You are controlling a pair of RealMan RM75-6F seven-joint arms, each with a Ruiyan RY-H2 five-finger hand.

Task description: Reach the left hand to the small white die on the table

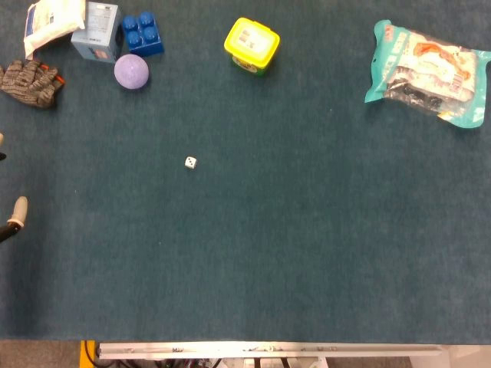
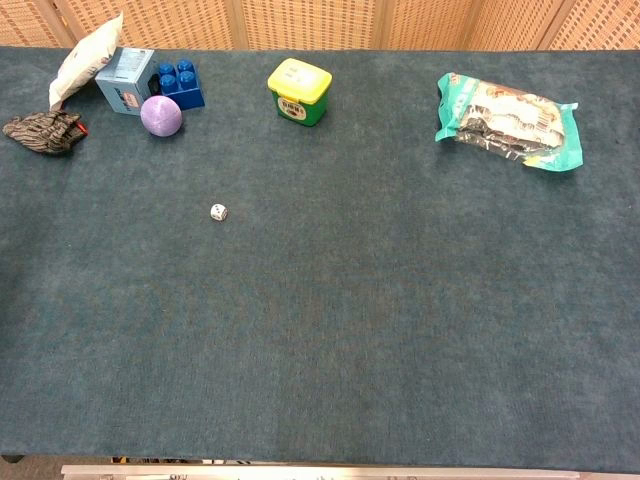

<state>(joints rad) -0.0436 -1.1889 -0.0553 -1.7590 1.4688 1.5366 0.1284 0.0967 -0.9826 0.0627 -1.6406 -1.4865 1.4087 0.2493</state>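
Die (image 1: 190,162) apart from ball (image 1: 131,72)

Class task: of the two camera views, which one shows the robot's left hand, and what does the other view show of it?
The head view: only fingertips of the left hand show at the frame's left edge, apart from the small white die. The chest view shows none of the hand, only the die.

— How's the light?
— Even and soft from overhead; the objects cast only faint, short shadows on the counter (image 1: 307,253).
— Any glare or blur?
— Slight sheen on the teal snack bag (image 1: 426,73). The head view looks darker and grainier than the chest view.
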